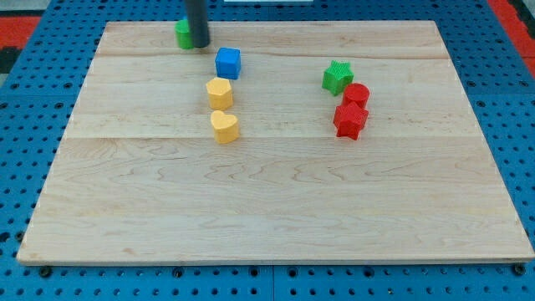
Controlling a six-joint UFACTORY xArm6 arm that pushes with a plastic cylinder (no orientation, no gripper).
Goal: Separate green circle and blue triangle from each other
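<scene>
Where writing is unseen, my tip (201, 44) touches green block (182, 33)

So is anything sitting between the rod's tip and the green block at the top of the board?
Nothing visible does: my tip is right against the green block, on its right side. The blue block sits apart, lower right of both.

Rod (197, 21) cut off by the view's top edge and covering the right part of the green block (182, 33), so its shape can't be made out, tip (201, 45) contact with it unclear, table (276, 217) corners clear of the view's bottom.
</scene>
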